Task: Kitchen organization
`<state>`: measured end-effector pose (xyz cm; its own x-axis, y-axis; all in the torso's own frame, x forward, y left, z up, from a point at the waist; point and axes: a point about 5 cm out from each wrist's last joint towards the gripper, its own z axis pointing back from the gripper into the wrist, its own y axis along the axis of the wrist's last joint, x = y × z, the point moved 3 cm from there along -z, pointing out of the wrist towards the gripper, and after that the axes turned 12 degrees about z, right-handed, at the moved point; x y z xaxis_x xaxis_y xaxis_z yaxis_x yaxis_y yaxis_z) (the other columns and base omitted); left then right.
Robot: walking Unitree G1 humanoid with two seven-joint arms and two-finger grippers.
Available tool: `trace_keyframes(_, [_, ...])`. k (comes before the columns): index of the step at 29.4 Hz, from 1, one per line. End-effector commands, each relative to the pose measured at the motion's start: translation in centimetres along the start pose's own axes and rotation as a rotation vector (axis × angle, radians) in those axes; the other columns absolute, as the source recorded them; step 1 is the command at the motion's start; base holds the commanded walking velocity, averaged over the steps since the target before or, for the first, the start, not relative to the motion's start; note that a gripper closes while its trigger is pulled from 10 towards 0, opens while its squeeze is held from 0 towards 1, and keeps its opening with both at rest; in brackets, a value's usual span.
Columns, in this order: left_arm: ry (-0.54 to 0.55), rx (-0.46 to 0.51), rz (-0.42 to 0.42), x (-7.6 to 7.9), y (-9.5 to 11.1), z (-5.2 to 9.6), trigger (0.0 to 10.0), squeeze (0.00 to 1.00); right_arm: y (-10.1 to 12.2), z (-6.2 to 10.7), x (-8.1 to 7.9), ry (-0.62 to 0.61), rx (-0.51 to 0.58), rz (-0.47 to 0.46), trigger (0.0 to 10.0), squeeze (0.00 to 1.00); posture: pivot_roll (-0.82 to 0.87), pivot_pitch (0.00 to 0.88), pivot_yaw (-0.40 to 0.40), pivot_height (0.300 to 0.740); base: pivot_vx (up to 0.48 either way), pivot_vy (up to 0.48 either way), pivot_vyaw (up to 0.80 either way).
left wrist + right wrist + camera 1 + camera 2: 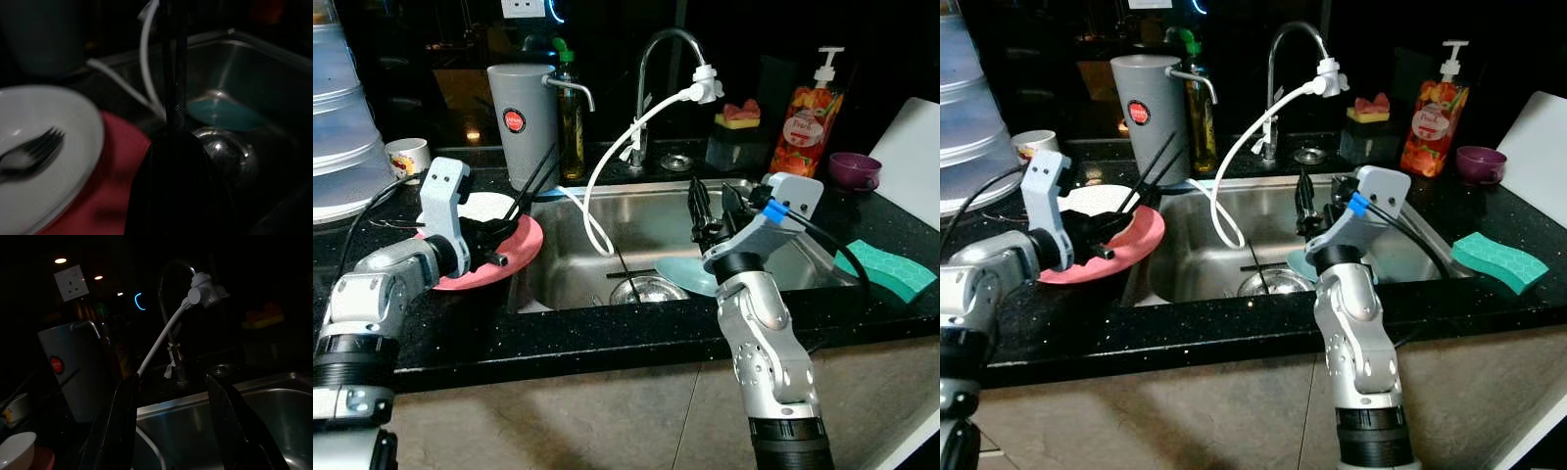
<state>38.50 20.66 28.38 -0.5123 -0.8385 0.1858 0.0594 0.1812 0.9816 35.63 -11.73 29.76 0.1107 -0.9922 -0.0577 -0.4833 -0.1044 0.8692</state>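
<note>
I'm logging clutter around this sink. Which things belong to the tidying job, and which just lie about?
Job: red plate, white plate, chopsticks, fork, teal plate, steel bowl; left tool, right tool.

Lying about: green sponge, soap bottle, purple bowl, cup.

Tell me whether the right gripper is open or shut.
Open: the right gripper has a wide gap between its fingers, with the sink showing through.

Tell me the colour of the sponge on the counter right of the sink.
Teal green sponge, with a honeycomb pattern; clearest in the right eye view.
</note>
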Motion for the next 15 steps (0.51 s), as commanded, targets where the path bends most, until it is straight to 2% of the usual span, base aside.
trace_keyframes(1, [-0.050,0.042,-0.022,0.9,0.4,0.2,10.0,0.00,0.8,-0.1,-0.2,0.013,0.021,-0.007,10.0,0.00,0.05,0.080,0.000,0.740,0.000,0.000,0.00])
trace_keyframes(2, [-0.050,0.042,-0.022,0.9,0.4,0.2,10.0,0.00,0.8,-0.1,-0.2,0.013,0.021,-0.007,10.0,0.00,0.05,0.080,0.000,0.740,0.000,0.000,0.00])
trace_keyframes(5, [-0.126,0.085,-0.090,3.0,0.4,0.4,10.0,0.00,0.9,0.0,-0.8,0.060,0.011,-0.088,10.0,0.00,0.05,0.081,-0.003,0.740,0.000,0.000,0.00])
trace_keyframes(6, [-0.126,0.085,-0.090,3.0,0.4,0.4,10.0,0.00,0.9,0.0,-0.8,0.060,0.011,-0.088,10.0,0.00,0.05,0.081,-0.003,0.740,0.000,0.000,0.00])
trace_keyframes(7, [-0.172,0.118,-0.086,4.3,0.6,0.5,10.0,0.00,0.9,0.1,-1.3,0.098,0.000,-0.154,10.0,0.00,0.05,0.080,-0.003,0.740,0.000,0.000,0.00])
trace_keyframes(9, [-0.183,0.127,-0.083,4.6,0.6,0.5,10.0,0.00,0.9,0.2,-1.5,0.115,-0.005,-0.181,10.0,0.00,0.05,0.080,-0.003,0.740,0.000,0.000,0.00])
trace_keyframes(12, [-0.207,0.156,-0.058,5.8,0.5,0.4,10.0,0.00,1.2,0.6,-2.5,0.183,-0.011,-0.299,10.0,0.00,0.04,0.075,-0.003,0.740,0.000,0.000,0.00])
trace_keyframes(15, [-0.215,0.167,-0.048,6.2,0.6,0.2,10.0,0.00,1.4,0.6,-2.6,0.190,-0.005,-0.329,10.0,0.00,0.04,0.075,-0.003,0.740,0.000,0.000,0.00])
